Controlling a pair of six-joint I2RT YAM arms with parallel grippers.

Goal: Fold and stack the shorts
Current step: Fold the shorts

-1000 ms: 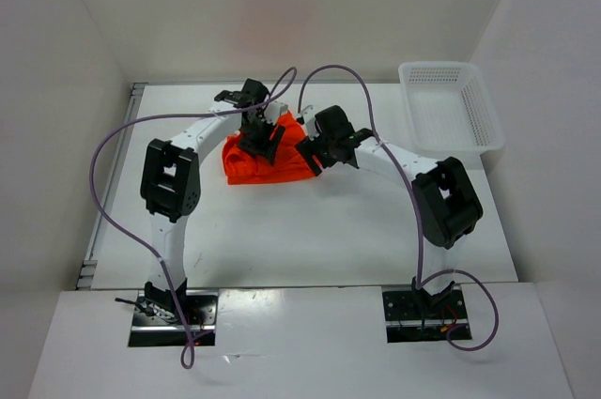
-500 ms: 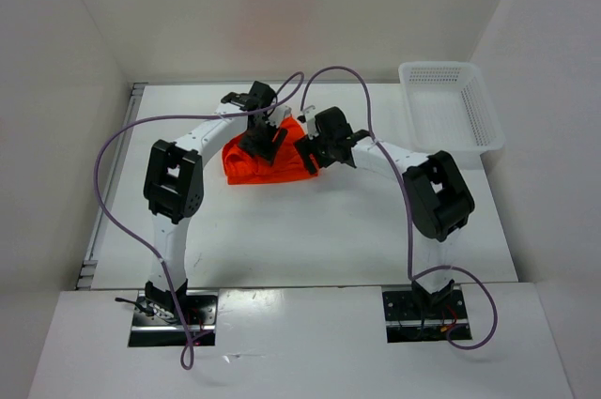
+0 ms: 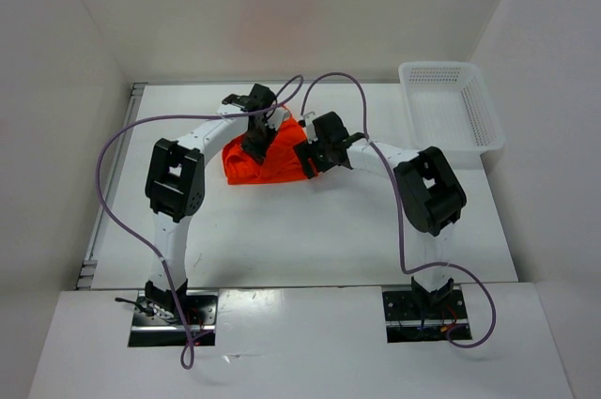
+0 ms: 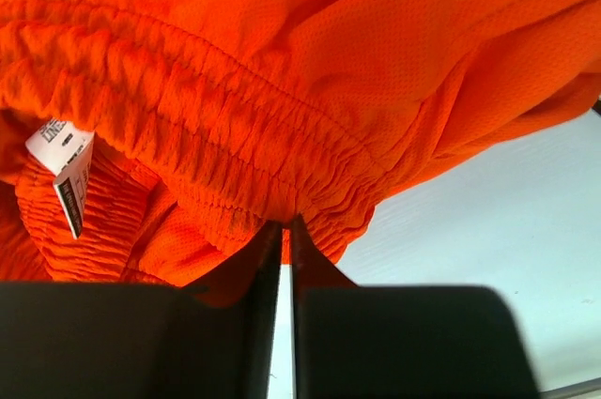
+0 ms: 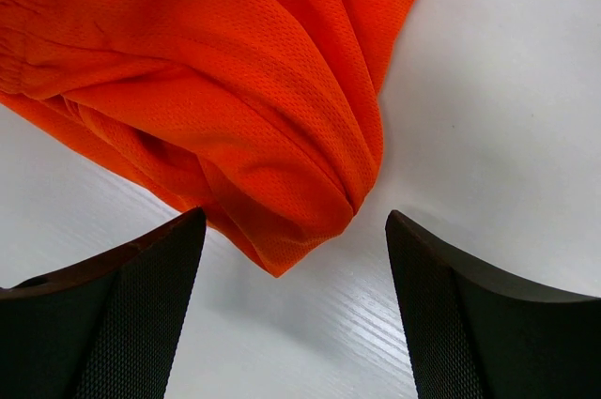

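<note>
The bright orange-red shorts (image 3: 275, 167) lie crumpled on the white table (image 3: 310, 230) between my two arms. Their gathered waistband (image 4: 216, 127) fills the left wrist view, with a white tag (image 4: 62, 166) at its left. My left gripper (image 4: 285, 226) sits at the back of the heap (image 3: 255, 143), its jaws shut with nothing between them at the waistband's lower edge. My right gripper (image 3: 309, 157) stands open at the heap's right side. A folded corner of the shorts (image 5: 282, 202) lies on the table between its fingers (image 5: 141, 314), apart from both.
A white perforated basket (image 3: 451, 106) stands at the back right of the table. Purple cables loop over both arms. White walls close in the left, back and right sides.
My left gripper has closed at the waistband. The right arm has come down a little, towards the shorts, with its jaws still open.
</note>
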